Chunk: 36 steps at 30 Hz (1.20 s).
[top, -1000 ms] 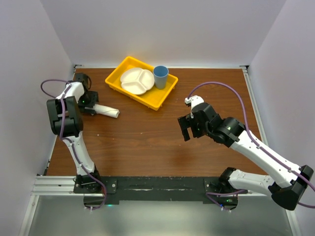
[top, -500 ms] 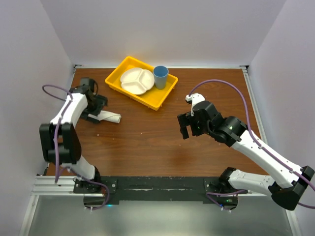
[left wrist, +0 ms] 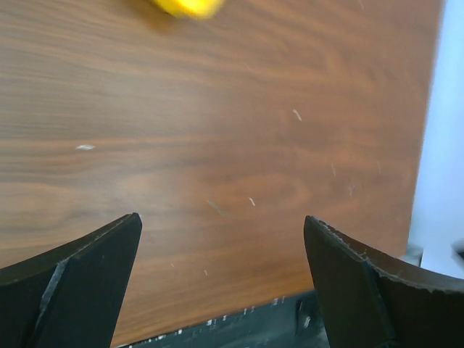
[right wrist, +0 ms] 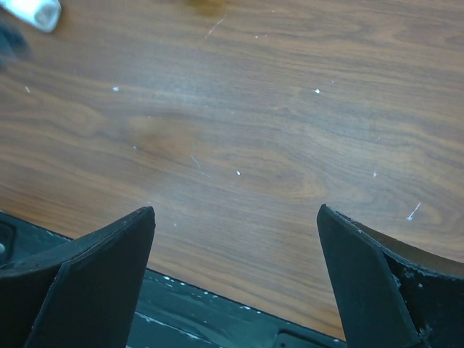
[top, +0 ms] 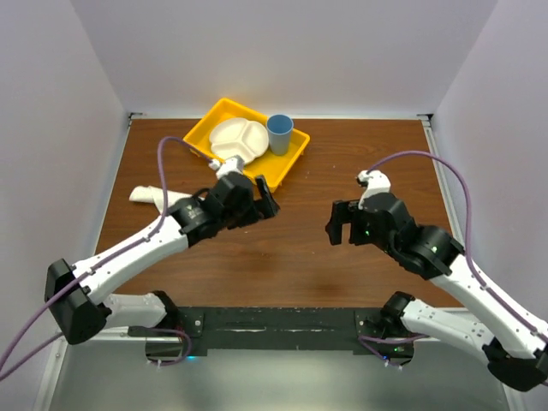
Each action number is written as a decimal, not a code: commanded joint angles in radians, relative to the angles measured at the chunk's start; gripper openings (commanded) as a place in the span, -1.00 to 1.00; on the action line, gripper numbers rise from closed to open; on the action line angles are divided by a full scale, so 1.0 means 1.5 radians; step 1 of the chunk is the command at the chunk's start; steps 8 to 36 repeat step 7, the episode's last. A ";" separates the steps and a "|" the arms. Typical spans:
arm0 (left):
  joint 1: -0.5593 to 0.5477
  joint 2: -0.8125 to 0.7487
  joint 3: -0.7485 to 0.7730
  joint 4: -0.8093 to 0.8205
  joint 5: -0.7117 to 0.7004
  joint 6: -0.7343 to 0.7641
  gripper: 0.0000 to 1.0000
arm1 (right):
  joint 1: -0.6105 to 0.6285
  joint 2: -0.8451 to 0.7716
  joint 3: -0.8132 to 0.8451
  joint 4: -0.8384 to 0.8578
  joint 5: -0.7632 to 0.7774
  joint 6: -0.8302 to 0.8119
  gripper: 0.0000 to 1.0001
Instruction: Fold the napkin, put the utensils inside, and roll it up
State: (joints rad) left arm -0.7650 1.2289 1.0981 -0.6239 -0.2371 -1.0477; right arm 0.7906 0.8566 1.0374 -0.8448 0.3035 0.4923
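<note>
The napkin (top: 152,196) lies rolled into a white tube at the far left of the table, with nothing holding it. One end of it shows at the top left of the right wrist view (right wrist: 32,11). The knife is not visible in any view. My left gripper (top: 266,199) is open and empty over the table's middle, just in front of the yellow tray; its view (left wrist: 222,221) shows only bare wood between the jaws. My right gripper (top: 336,226) is open and empty over the middle right, with bare wood between its jaws (right wrist: 235,210).
A yellow tray (top: 272,175) at the back holds a white divided plate (top: 237,140) and a blue cup (top: 279,134); its corner shows in the left wrist view (left wrist: 185,6). White walls enclose the left, back and right. A black rail (top: 274,321) runs along the near edge.
My left arm let go of the rolled napkin and swung right to the table's middle. The napkin now lies a little further left. My right gripper drew slightly right and nearer.
</note>
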 commanded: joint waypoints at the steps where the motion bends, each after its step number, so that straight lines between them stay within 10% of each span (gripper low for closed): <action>1: -0.089 -0.066 -0.099 0.223 -0.029 0.110 0.97 | -0.002 -0.068 -0.032 0.018 0.056 0.083 0.97; 6: -0.092 -0.175 -0.236 0.394 0.040 0.118 0.95 | -0.002 -0.143 -0.070 0.065 0.008 0.052 0.97; 36: -0.093 -0.183 -0.236 0.394 0.043 0.135 0.95 | -0.002 -0.154 -0.069 0.069 -0.002 0.051 0.96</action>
